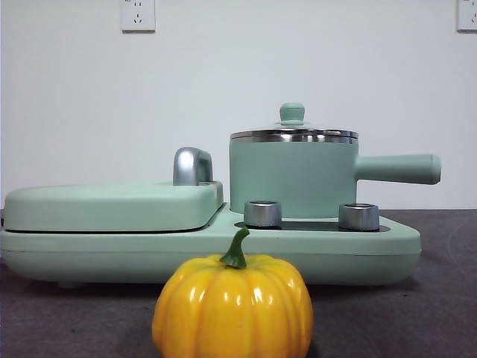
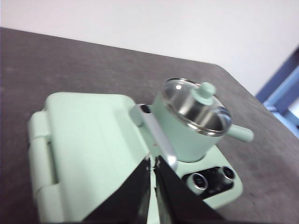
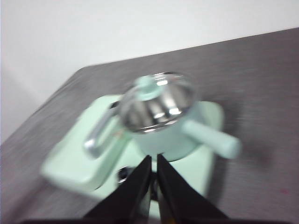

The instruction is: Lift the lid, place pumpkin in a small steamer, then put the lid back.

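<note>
A flat mint cover (image 1: 112,205) with chrome handle (image 1: 191,165) lies left on the cooker base (image 1: 373,246). The pumpkin (image 1: 232,306) sits at the counter's (image 1: 440,313) front edge. Right, the lid (image 1: 292,130) tops the small steamer (image 1: 292,179). Above, the left gripper (image 2: 153,164) and right gripper (image 3: 153,161) hang pressed together, empty.

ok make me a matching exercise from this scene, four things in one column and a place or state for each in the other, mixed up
Things:
1. lid
2. pumpkin
3. small steamer
4. flat cover

Places or states:
A. on the table in front of the base, nearest the front camera
B. shut over the base's other half, chrome handle at its edge
C. resting on the pot's steel rim
D. standing on the base behind the two silver knobs, handle pointing sideways

Pairs: 1-C, 2-A, 3-D, 4-B
</note>
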### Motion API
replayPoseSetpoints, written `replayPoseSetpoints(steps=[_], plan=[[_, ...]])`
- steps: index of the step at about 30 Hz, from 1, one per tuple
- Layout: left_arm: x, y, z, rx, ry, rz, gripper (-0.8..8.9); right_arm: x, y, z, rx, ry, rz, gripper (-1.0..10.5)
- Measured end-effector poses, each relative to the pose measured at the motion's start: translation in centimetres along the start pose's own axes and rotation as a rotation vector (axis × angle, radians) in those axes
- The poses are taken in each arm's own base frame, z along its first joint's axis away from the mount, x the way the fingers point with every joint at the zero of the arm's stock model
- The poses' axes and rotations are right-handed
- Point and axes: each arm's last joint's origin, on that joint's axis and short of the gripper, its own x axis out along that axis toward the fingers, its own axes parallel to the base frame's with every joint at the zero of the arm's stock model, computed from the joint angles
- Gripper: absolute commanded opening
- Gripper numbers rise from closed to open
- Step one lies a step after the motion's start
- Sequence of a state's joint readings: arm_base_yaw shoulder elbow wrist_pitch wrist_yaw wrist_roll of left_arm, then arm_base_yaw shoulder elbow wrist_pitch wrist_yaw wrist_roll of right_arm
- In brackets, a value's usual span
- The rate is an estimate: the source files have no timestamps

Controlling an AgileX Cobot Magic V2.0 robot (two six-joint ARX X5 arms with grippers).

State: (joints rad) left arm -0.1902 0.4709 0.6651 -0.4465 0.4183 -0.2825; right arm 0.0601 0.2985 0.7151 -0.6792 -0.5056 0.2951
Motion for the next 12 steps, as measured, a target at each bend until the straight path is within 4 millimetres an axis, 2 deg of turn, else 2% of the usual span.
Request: replayPoseSetpoints(steps=[5,12], plan=[[0.4,-1.0,2.1,0.034,0.055,-0.147,0.19,-0.2,1.0,1.6,-0.057,0.09,0.127,0.2],[0.8,-1.5,2.9,0.063,0.066,-0.23,0.3,0.2,1.1,2.2,-0.096,0.114,0.178,0.2]])
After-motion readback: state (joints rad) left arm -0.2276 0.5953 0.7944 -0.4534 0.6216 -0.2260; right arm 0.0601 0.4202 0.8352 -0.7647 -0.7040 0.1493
